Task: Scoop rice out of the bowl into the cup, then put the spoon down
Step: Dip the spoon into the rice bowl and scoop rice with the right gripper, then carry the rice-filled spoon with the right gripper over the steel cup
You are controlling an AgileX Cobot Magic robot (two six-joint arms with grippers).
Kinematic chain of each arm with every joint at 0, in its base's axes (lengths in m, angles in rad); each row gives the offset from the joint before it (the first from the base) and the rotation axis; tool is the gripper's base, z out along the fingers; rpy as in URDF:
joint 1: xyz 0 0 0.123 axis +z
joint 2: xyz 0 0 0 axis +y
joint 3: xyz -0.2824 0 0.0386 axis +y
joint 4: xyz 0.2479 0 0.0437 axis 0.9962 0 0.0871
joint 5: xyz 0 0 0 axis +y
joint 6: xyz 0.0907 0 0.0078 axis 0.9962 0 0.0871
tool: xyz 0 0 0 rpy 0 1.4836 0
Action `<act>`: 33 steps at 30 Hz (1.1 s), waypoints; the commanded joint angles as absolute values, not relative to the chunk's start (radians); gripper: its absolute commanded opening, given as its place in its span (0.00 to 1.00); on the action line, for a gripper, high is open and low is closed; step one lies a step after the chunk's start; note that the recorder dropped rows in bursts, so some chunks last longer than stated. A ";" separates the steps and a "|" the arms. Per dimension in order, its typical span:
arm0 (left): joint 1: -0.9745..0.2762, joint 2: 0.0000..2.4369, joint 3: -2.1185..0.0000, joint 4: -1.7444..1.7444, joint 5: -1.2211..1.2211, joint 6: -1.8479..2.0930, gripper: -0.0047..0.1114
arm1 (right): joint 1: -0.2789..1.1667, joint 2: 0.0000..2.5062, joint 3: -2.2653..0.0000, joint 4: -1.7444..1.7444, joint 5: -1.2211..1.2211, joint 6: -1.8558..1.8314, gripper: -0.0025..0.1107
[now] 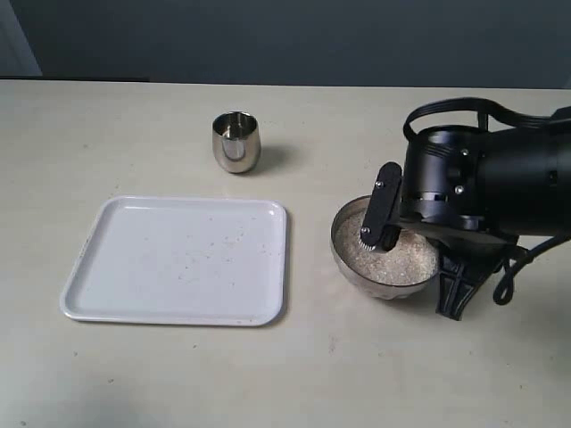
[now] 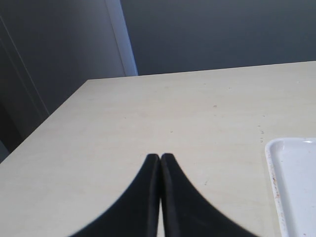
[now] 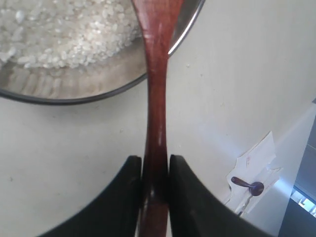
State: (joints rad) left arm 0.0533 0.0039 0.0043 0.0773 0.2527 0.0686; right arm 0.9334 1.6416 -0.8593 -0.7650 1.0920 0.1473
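Note:
The wide steel bowl (image 1: 343,259) stands at the right of the table, filled with white rice (image 1: 401,257). My right gripper (image 1: 375,237) hangs over the bowl, its arm covering the bowl's right side. In the right wrist view this gripper (image 3: 155,160) is shut on the handle of the reddish-brown wooden spoon (image 3: 157,98). The spoon's wider end crosses the bowl's rim (image 3: 74,97) beside the rice (image 3: 64,34). I cannot make out the spoon in the exterior view. The small steel cup (image 1: 236,141) stands upright at the back, left of the bowl. My left gripper (image 2: 160,157) is shut on nothing above bare table.
A white rectangular tray (image 1: 178,259) lies left of the bowl, in front of the cup; its corner (image 2: 291,182) shows in the left wrist view. The right arm's black body and cables (image 1: 500,178) fill the table's right side.

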 commanded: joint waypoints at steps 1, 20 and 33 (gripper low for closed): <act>0.046 0.000 0.000 0.081 0.239 0.064 0.04 | 0.927 1.630 -0.864 -0.804 1.101 0.177 0.02; 0.046 0.000 0.000 0.081 0.239 0.064 0.04 | 0.930 1.634 -0.864 -0.679 1.062 0.041 0.02; 0.046 0.000 0.000 0.081 0.239 0.064 0.04 | 0.849 1.632 -0.989 -0.544 1.078 -0.060 0.02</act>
State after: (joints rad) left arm 0.0533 0.0039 0.0043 0.0773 0.2527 0.0686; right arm 0.8699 1.6416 -0.9444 -0.5893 1.0687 -0.0130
